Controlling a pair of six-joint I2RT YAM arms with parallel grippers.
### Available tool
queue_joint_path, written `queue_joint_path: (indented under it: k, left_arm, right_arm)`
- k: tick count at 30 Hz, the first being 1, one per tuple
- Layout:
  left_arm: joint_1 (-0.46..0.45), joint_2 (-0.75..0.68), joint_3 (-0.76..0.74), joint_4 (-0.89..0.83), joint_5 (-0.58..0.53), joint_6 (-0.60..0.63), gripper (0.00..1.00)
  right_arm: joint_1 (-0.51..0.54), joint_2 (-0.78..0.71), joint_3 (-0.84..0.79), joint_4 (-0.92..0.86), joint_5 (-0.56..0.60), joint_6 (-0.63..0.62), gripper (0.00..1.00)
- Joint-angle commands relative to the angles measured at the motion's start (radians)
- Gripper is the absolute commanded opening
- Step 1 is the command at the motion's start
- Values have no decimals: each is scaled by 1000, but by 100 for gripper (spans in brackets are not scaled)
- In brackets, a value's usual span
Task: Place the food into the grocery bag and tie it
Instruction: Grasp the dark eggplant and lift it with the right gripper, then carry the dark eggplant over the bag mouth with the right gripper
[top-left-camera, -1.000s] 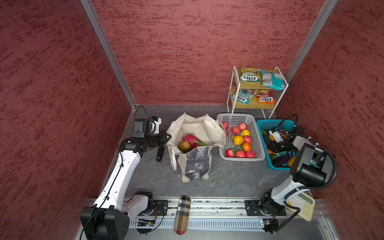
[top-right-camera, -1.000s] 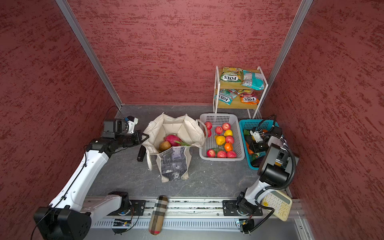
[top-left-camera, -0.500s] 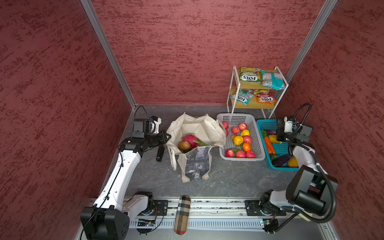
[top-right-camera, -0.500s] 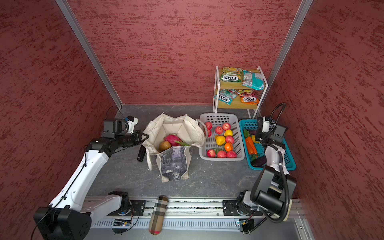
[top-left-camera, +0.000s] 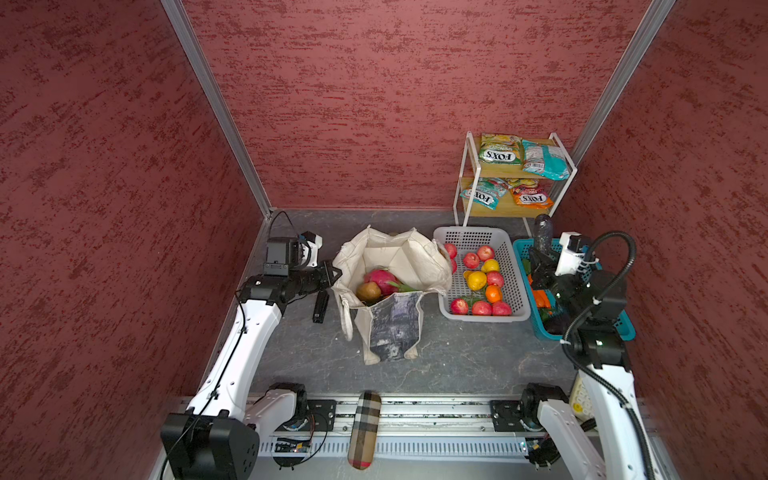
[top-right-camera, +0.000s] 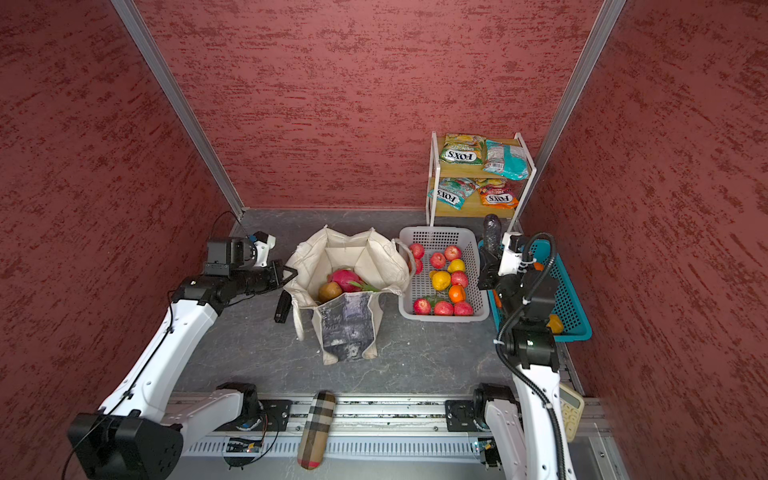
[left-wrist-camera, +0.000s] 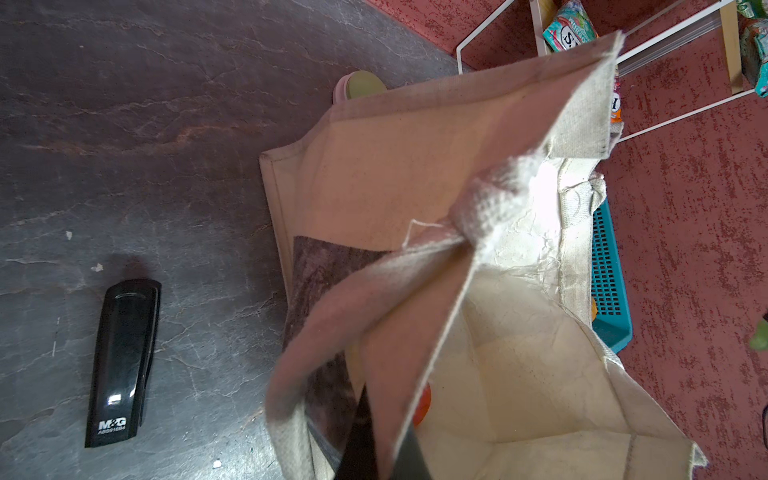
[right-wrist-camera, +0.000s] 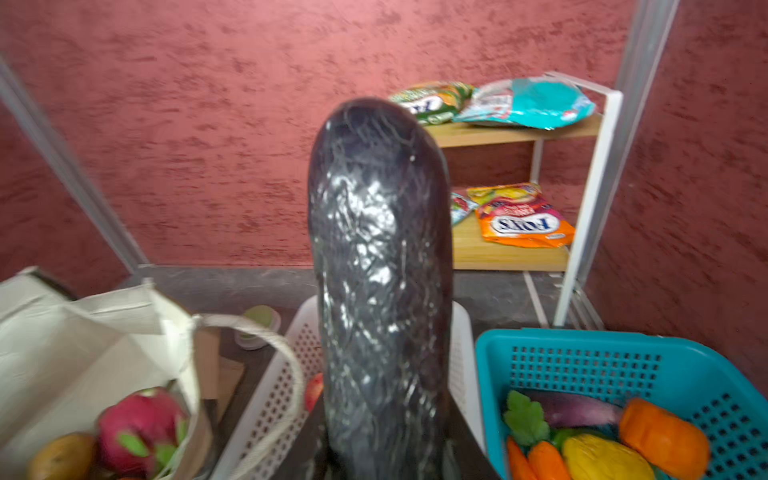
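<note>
Eggplant (right-wrist-camera: 380, 270), glossy dark-purple plastic, clamped in right hand (top-left-camera: 541, 258), has left the blue perforated basket (right-wrist-camera: 582, 365); next comes the cream canvas bag (top-left-camera: 395, 324), which left hand (top-left-camera: 332, 272) pinches.

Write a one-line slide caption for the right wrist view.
Gripped dark eggplant fills the frame, with the open grocery bag, white basket and blue basket beyond it.

The floppy cream canvas bag (top-left-camera: 399, 257) is wide open on top, with room above the pink dragon fruit (top-left-camera: 379, 277) and brown oval fruit (top-left-camera: 368, 291) inside. A white plastic basket with holes (top-left-camera: 465, 235) sits just beside it, maybe touching. A black stapler (top-left-camera: 320, 305) lies on the other side.
</note>
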Motion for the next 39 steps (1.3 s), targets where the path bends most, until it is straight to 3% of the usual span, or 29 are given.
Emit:
queue_joint_path:
  k: [1,8,16,22,26,39]
  left_arm:
    - [0,2,-14,62,22,4,0]
    - [-11,-1,-22,98,56,-6,0]
    - [-59,7,-16,87,19,17,0]
    - [-66,5,-12,82,11,24,0]
    - [-69,2,-14,79,8,26,0]
    - [-76,-4,-14,79,21,26,0]
  right_arm:
    - [84,-88,-26,-83,-21,77,16]
    - [192,-174,-60,-86,-71,130,11]
    - [333,-10,-56,4,-82,35,15]
    - [618,269,113,-62,94,-191,17]
    - [736,450,251,-136,162,-345,19]
    - [805,772,536,-193,194,-652,24]
